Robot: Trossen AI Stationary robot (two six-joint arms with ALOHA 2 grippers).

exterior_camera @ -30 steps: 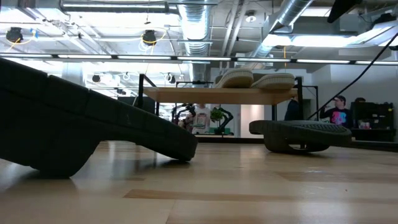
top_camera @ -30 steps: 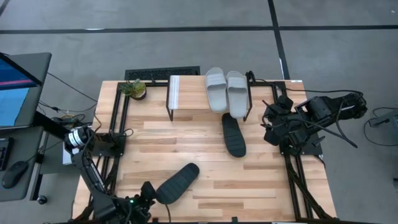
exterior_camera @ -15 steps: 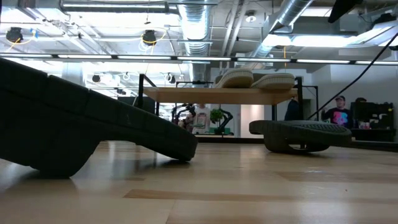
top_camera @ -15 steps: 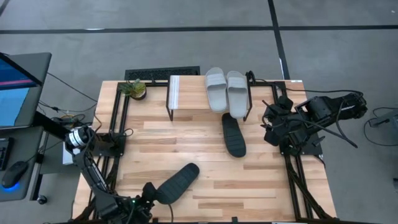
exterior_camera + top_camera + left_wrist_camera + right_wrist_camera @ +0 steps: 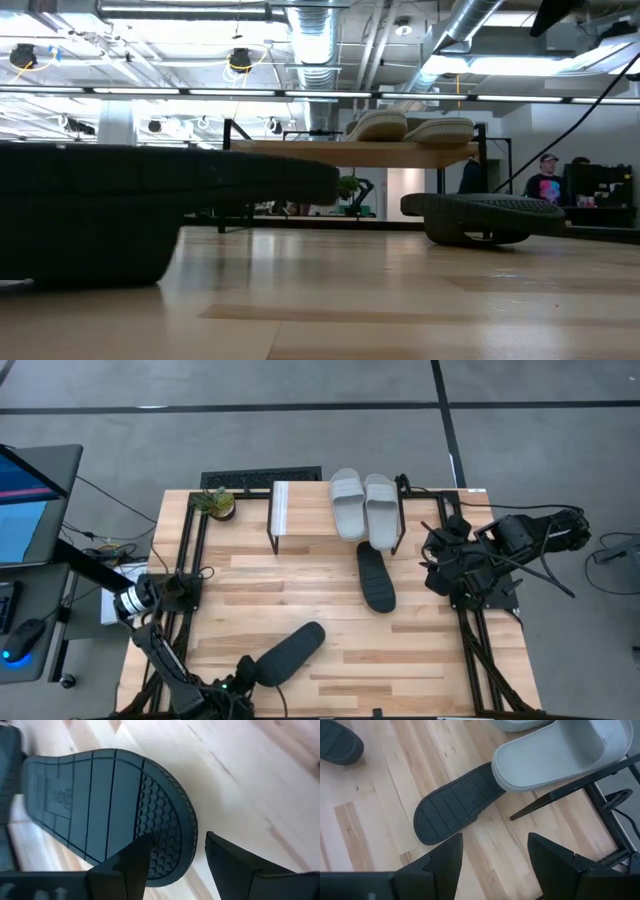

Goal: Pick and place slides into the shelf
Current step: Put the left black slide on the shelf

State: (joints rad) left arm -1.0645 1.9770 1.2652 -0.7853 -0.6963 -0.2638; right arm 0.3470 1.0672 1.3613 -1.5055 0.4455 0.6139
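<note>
With two light grey slides [image 5: 362, 506] lying side by side on the right part of the shelf [image 5: 283, 507], soles down, the task looks about half done, and two black slides are left on the worktop [image 5: 420, 650]. One black slide [image 5: 376, 576] lies sole up just in front of the shelf's right end, its far tip tucked under the overhanging grey pair, as the right wrist view shows. The other black slide [image 5: 287, 653] lies near the front edge of the worktop, towards the left, also turned sole up and angled across the boards; in the low view it fills the left foreground, appearing roughly level with the surface. The left pincer [image 5: 175, 862] hangs right over this slide at its rounded end: one finger shows in front of the ribbed sole and the other beside the edge, with a clear gap between them, so the pincer is open and holds nothing yet. From the look of it, the step in hand is the grasp of this third slide, which calls for the fingers to close across its edge before it can be carried to the free left part of the shelf. The right pincer [image 5: 492, 860] waits at the right side of the worktop, spread apart and empty, looking down on the black slide by the shelf. A small potted plant [image 5: 216, 502] stands at the back left corner, beside the shelf.
</note>
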